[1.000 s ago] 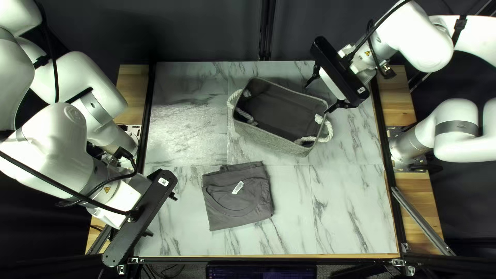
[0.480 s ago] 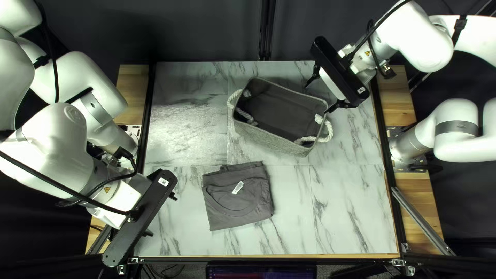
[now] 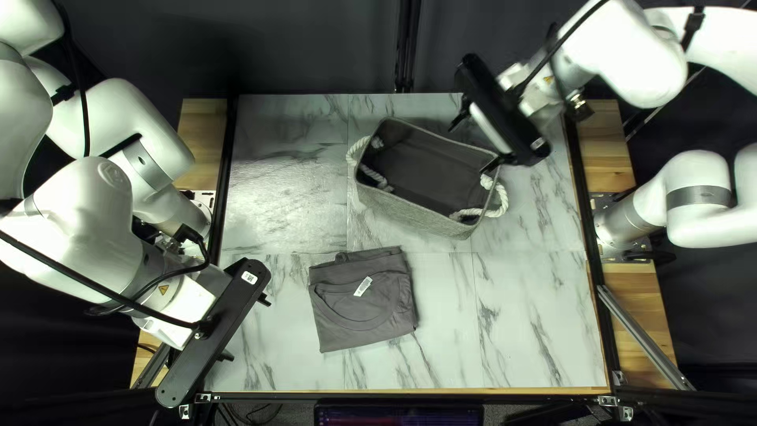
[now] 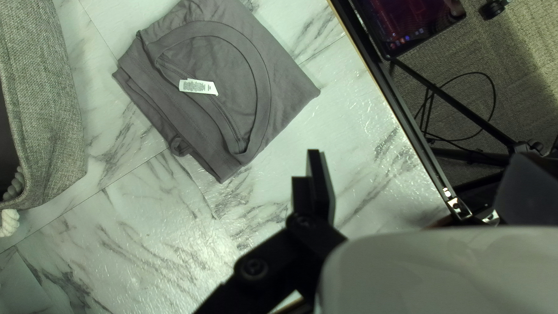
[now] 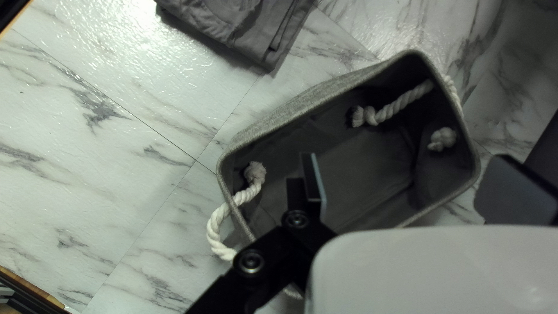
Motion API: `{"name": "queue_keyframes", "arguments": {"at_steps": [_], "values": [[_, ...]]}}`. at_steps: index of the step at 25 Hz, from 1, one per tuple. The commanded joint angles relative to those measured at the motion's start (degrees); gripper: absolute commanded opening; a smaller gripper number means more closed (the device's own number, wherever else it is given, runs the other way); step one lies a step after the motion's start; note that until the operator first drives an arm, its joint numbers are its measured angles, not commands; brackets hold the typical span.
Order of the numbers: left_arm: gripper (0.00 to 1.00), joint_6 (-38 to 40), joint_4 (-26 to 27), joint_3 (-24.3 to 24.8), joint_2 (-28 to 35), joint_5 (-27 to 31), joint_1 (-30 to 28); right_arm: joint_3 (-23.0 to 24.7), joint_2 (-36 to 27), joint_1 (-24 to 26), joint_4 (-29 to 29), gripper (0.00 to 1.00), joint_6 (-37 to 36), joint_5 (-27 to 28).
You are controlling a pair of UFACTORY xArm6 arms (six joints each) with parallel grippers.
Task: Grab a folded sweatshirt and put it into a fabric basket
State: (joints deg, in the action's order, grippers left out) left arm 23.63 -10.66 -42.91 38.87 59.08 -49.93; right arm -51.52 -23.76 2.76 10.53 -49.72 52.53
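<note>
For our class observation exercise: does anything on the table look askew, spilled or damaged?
The grey fabric basket with white rope handles sits askew to the edges of the marble-patterned table, though upright. The dark grey folded sweatshirt lies flat; nothing looks spilled or damaged.

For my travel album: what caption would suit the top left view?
A folded grey shirt lies on a marbled table while the robot's open right claw hovers above a fabric basket.

Plain dark grey folded garment; heathered grey basket; white, grey-veined marble-pattern tabletop.
</note>
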Motion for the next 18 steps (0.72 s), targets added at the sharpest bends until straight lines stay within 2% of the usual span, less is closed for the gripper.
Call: {"name": "queue_keyframes", "arguments": {"at_steps": [1,13,16,18], "values": [[1.0,0.0,0.0,0.0,0.0,0.0,0.0,-2.0,3.4,-1.3,1.7,1.0,-1.4,3.3],[1.0,0.0,0.0,0.0,0.0,0.0,0.0,-2.0,3.4,-1.3,1.7,1.0,-1.4,3.3],[1.0,6.3,-2.2,-3.6,-3.0,3.1,-4.0,0.3,1.9,-7.8,-1.6,1.0,5.8,1.1],[1.0,7.9,-1.9,-5.5,-7.0,2.5,-3.4,1.5,1.6,-12.9,-4.7,1.0,12.6,0.5]]}}
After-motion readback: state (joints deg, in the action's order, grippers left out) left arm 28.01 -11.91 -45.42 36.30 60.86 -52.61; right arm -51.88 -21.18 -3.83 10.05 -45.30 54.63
